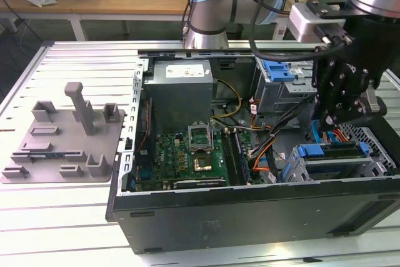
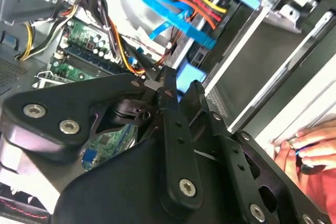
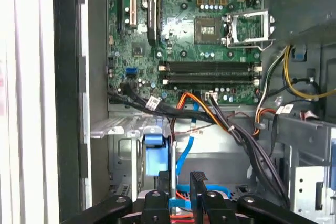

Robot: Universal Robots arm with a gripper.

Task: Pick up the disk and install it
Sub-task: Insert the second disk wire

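Note:
The disk (image 1: pixel 334 151) lies flat in the top of the metal drive cage (image 1: pixel 312 170), at the exterior view's right inside the open computer case. Its blue carrier frame edges it. My gripper (image 1: pixel 328 123) hangs over the cables behind the disk, fingers drawn together with nothing held between them. In the second wrist view the gripper (image 2: pixel 181 85) points at a blue carrier tab (image 2: pixel 191 74). That blue carrier tab (image 3: pixel 156 153) stands just beyond the gripper (image 3: pixel 179 179) in the first wrist view, with cables showing through the thin gap.
The grey fixture plate (image 1: pixel 59 139) with posts lies on the table at the exterior view's left. A motherboard (image 1: pixel 187 154), a power supply (image 1: pixel 181 92) and cable bundles (image 1: pixel 275 136) crowd the case. A second cage with a blue bracket (image 1: pixel 278 70) stands behind. A person's hand (image 2: pixel 310 153) rests by the case edge.

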